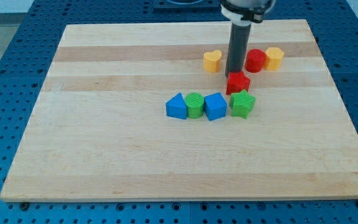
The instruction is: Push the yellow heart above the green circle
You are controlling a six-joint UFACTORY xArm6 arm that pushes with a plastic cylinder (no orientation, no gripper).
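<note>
The yellow heart [212, 61] lies on the wooden board [104, 137] in the upper middle. The green circle [194, 104] sits lower down, in a row between a blue block [176, 106] and a second blue block [215, 106]. My tip [234, 74] is at the lower end of the dark rod, just right of the yellow heart and just behind a red block [238, 83]. The tip stands above and to the right of the green circle.
A green star-like block [243, 103] ends the row at the right, just below the red block. A red cylinder [255, 60] and a yellow hexagon block [274, 58] stand right of the rod.
</note>
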